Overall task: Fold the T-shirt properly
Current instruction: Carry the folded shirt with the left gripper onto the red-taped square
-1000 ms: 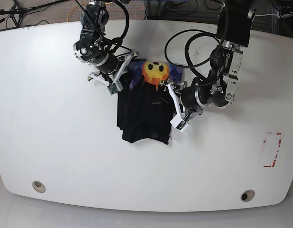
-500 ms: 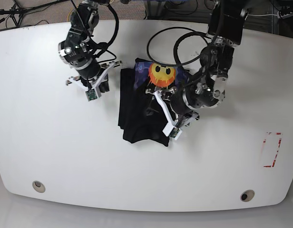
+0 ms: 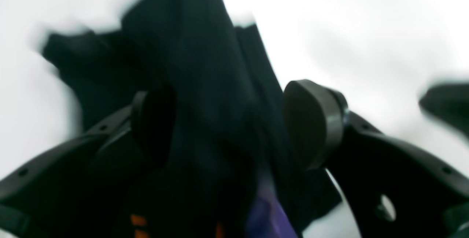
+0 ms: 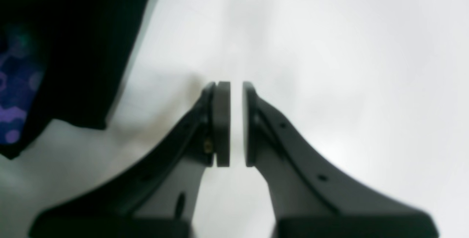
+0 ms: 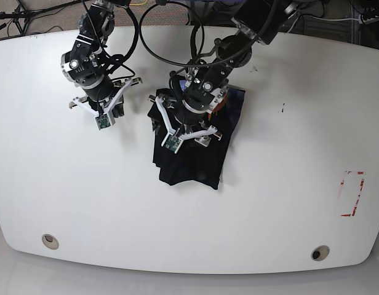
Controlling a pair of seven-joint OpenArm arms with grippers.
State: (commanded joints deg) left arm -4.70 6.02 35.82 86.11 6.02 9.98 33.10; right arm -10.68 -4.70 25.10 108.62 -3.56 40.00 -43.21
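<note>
Left gripper (image 3: 227, 128) spread over the T-shirt (image 5: 192, 160); right gripper (image 4: 236, 124) nearly closed, empty, over bare table (image 5: 288, 203).

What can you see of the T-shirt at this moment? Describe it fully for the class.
The T-shirt is black soft cloth, lying bunched and partly folded on the white table, roughly mid-table toward the far side. Its lower edge is rumpled. A purple patch and bits of orange print show in the wrist views. The left gripper hangs over it with jaws open, cloth between the pads; whether they touch it is unclear. The right gripper, nearly closed and empty, is apart from it, over bare table.
</note>
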